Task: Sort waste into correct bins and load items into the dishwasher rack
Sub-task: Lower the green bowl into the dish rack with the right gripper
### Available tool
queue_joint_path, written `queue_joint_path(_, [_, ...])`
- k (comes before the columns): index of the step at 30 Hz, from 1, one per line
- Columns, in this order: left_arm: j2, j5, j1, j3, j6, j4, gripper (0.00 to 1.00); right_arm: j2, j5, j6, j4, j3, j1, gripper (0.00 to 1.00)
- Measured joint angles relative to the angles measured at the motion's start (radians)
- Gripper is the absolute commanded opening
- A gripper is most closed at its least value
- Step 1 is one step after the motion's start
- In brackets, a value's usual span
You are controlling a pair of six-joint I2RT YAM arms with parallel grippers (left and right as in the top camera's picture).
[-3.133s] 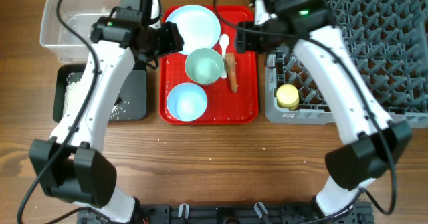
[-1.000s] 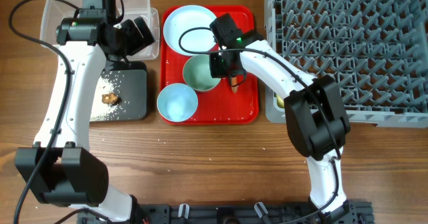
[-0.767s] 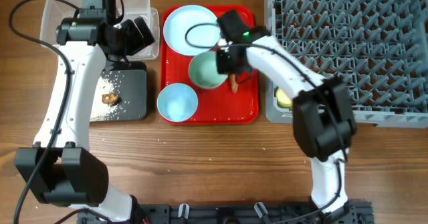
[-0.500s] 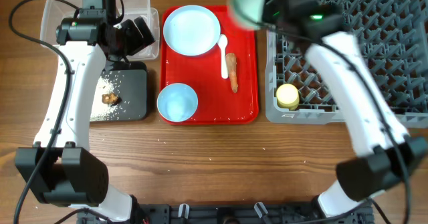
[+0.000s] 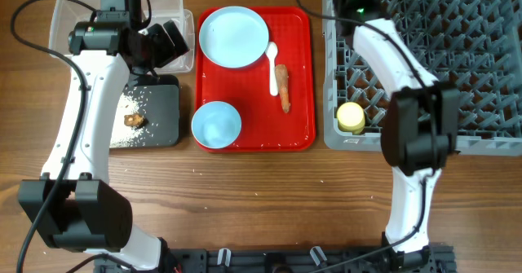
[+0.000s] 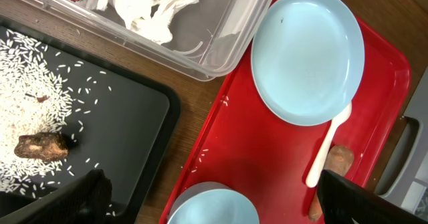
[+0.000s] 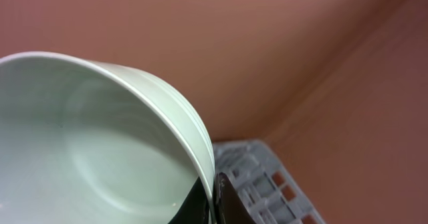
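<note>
Right gripper [image 7: 211,201] is clamped on the rim of the pale green-white bowl [image 7: 100,150], one finger inside the wall and one outside, with a corner of the grey dishwasher rack [image 7: 267,180] just beyond its fingertips. Left gripper [image 6: 212,182] hangs spread wide and empty. The light-blue plate [image 6: 307,57] on the red tray [image 6: 234,144] lies ahead of it, and the black tray [image 6: 134,110] strewn with rice [image 6: 33,83] sits beside one finger [image 6: 87,197].
</note>
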Motion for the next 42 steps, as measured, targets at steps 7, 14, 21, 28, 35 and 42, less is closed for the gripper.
queue_joint_path(7, [0.000,0.000,0.000,0.000,0.000,0.000,1.00,0.079,0.043,-0.079,-0.065,-0.001,-0.001,0.04])
queue_joint_path(14, [0.000,0.000,0.000,0.000,0.000,0.000,1.00,0.080,0.050,0.029,-0.266,0.009,0.015,0.10])
queue_joint_path(21, [0.000,0.000,0.000,0.000,0.000,0.000,1.00,0.081,0.068,0.061,-0.359,0.008,0.037,0.89])
queue_joint_path(28, [0.000,0.000,0.000,0.000,0.000,0.000,1.00,0.060,0.074,0.216,-0.518,0.007,0.078,1.00])
queue_joint_path(35, [0.000,-0.003,0.000,0.000,0.000,0.000,1.00,-0.129,-0.195,0.465,-0.901,-0.001,0.105,1.00])
queue_joint_path(42, [0.000,-0.003,0.000,0.000,0.000,0.000,1.00,-0.319,-0.849,0.705,-1.155,0.001,0.108,0.97])
